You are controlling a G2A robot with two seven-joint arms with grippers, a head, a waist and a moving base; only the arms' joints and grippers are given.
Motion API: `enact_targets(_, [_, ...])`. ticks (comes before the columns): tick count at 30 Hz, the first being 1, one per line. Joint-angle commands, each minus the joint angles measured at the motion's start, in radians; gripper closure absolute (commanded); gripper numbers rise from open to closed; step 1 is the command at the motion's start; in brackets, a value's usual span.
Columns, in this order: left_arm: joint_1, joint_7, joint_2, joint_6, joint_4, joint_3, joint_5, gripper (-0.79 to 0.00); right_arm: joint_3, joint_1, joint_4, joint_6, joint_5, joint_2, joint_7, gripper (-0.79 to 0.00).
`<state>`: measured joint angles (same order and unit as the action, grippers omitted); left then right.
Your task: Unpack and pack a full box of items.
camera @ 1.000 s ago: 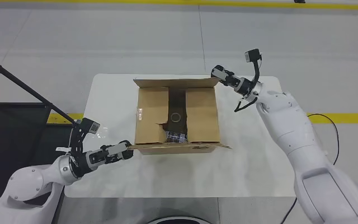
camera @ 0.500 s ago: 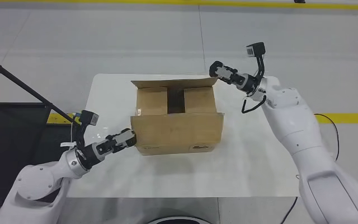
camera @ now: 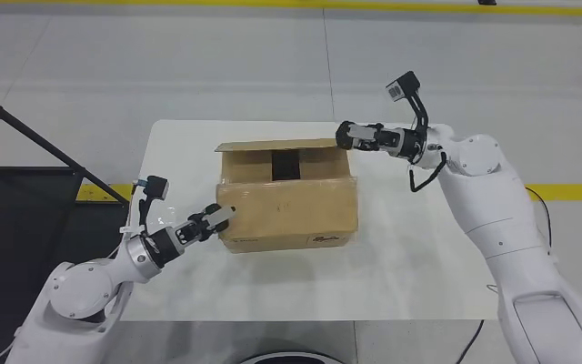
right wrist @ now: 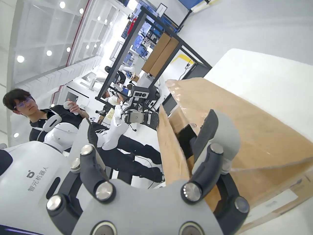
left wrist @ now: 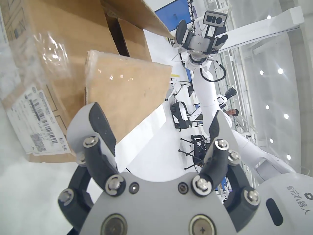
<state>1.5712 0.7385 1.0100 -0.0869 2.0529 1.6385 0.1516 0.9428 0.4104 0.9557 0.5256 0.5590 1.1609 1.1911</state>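
A brown cardboard box (camera: 286, 223) stands in the middle of the white table (camera: 409, 264). Its near flap (camera: 291, 193) is folded over the top, and my left gripper (camera: 218, 219) is open at that flap's left corner, one finger (left wrist: 101, 123) against the flap (left wrist: 127, 81). The far flap (camera: 273, 146) leans inward, with my right gripper (camera: 346, 135) open at its right end. In the right wrist view this gripper (right wrist: 150, 133) has the near flap's edge (right wrist: 171, 147) between its spread fingers. A dark gap (camera: 286, 165) stays between the flaps; the contents are hidden.
A black frame (camera: 36, 209) stands off the table's left side. Bare tabletop lies to the right of the box and along the front edge. A yellow floor line (camera: 546, 191) runs behind the right arm.
The near flap went from standing on edge to folded over the top, pushed by my left gripper. My right gripper moved left and lowered the far flap. The items inside became hidden.
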Motion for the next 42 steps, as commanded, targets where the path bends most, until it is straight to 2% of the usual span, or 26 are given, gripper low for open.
enact_targets(1, [-0.007,-0.005,0.0,0.004,-0.005,-0.007,-0.011,-0.785,-0.003,0.001,0.014,-0.046,-0.016,-0.001,-0.001,-0.785])
enact_targets(11, [-0.041,-0.024,0.0,0.02,-0.026,-0.035,-0.06,-0.785,-0.022,0.01,0.046,-0.167,-0.036,0.005,0.041,-0.785])
enact_targets(18, [-0.048,-0.03,0.0,0.014,-0.031,-0.039,-0.069,-0.785,-0.028,0.028,0.033,-0.175,-0.012,0.009,0.089,-0.785])
enact_targets(31, [-0.065,-0.044,0.001,0.014,-0.048,-0.05,-0.066,-0.785,-0.038,0.073,0.003,-0.185,0.001,0.021,0.082,-0.785])
enact_targets(36, [-0.054,-0.075,0.001,0.007,-0.044,-0.025,-0.044,-0.785,-0.04,0.082,-0.024,-0.173,0.014,0.027,0.086,-0.785])
enact_targets(42, [-0.012,-0.144,0.003,0.001,-0.041,0.055,0.008,-0.785,-0.042,0.086,-0.051,-0.163,0.017,0.034,0.086,-0.785])
